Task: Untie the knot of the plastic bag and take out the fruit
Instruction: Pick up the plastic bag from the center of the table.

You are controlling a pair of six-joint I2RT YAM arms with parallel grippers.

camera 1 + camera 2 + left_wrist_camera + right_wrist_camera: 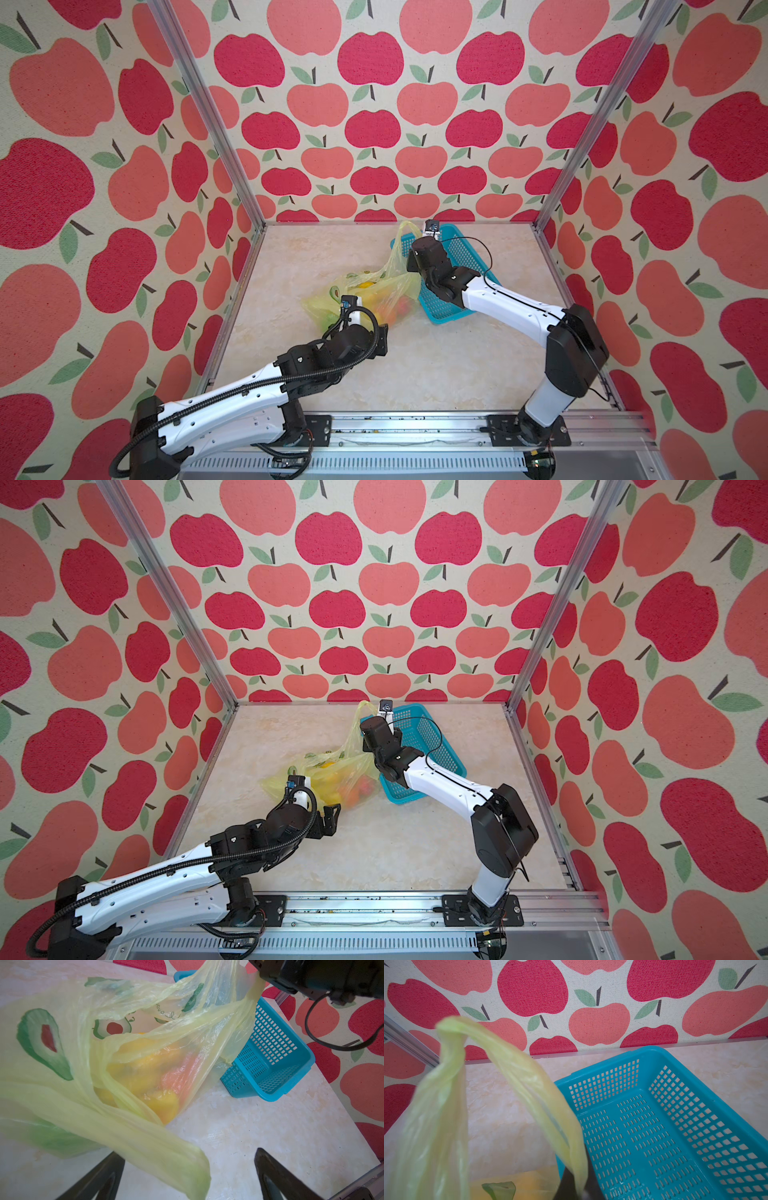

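R gripper [576, 1186] gripped a thin, crinkled handle strip of the translucent plastic bag [386, 291], w/ the perforated turquoise basket [270, 1059] just beside it. L gripper [189, 1153] stood released, jaws wide, a loose bag flap hanging before them. Rounded fruit [145, 1076] lay inside the bag just ahead, w/ open tabletop [415, 365] beside it.

The fruit [145, 1068] shows only as blurred yellow and orange shapes through the plastic bag [62, 1093], so kinds and count cannot be told. The right tool [579, 1188] is nearly all covered by the bag's handle strip and cut by the edge in the right wrist view. The left tool [189, 1153] has its fingers cropped at the edge of the left wrist view.
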